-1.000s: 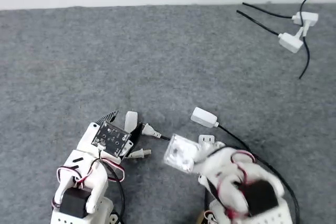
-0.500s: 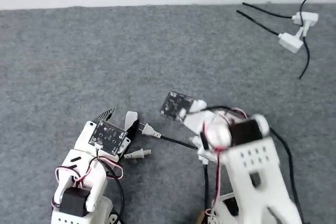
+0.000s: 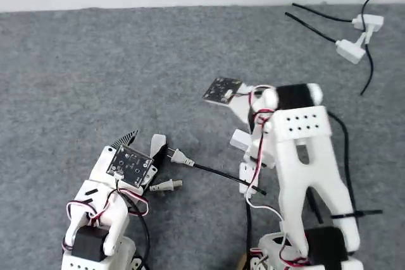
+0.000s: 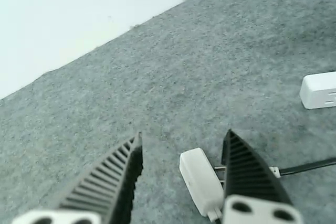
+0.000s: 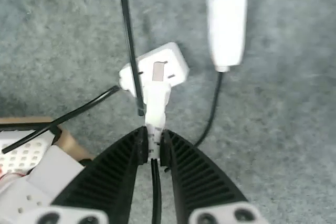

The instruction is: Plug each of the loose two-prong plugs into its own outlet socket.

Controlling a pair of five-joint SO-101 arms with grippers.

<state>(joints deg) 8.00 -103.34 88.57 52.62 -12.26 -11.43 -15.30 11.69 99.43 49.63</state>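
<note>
My right gripper (image 5: pixel 152 136) is shut on a white two-prong plug (image 5: pixel 156 106), whose black cord runs back between the jaws. The plug's tip is in the air above a white outlet socket (image 5: pixel 170 66) on the carpet; it is not seated. A second white socket (image 5: pixel 227 20) with a cord lies beyond it. In the high view these sockets (image 3: pixel 240 138) (image 3: pixel 248 172) lie under the raised right arm. My left gripper (image 4: pixel 181 153) stands open low over the carpet, with a small white outlet socket (image 4: pixel 202 182) beside one finger. Two white plugs (image 3: pixel 166 185) lie nearby.
A long black cord (image 3: pixel 221 173) runs from one of the white plugs toward the right arm's base. Two more white pieces with black cords (image 3: pixel 350 50) (image 3: pixel 368 22) lie at the far right back corner. A white socket (image 4: pixel 320 90) lies farther off on the grey carpet.
The right arm has shifted a little forward over the two sockets. The left arm has stayed put.
</note>
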